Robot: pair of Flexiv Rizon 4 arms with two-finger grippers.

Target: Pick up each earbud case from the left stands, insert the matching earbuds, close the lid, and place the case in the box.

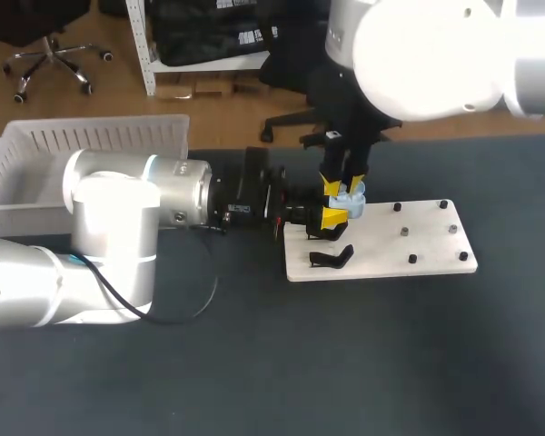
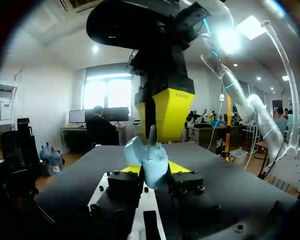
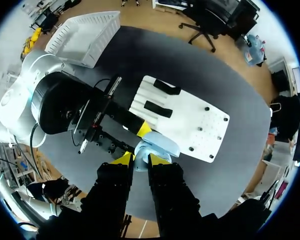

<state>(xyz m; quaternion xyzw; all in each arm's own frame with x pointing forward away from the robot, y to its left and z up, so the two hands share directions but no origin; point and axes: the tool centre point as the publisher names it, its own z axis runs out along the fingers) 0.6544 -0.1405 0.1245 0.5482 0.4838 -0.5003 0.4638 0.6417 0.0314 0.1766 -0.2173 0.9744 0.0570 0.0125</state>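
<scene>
Pale-blue earbud case (image 3: 157,144), lid open, hangs above the left end of the white board (image 1: 427,245) at mid-table. The left gripper (image 2: 155,170) clamps its body from both sides. The right gripper (image 3: 141,160), reaching down from above, pinches its upper part. The white box (image 1: 91,136) sits at the table's far-left corner.

This is a robotics lab. Two robot arms, the left arm (image 1: 118,213) and the right arm (image 1: 427,54), reach over a dark table (image 1: 345,363). On the table lie a white fixture board (image 1: 391,250) with black stands (image 1: 331,259) and small pegs (image 1: 397,207), and a white plastic basket (image 1: 100,138).
</scene>
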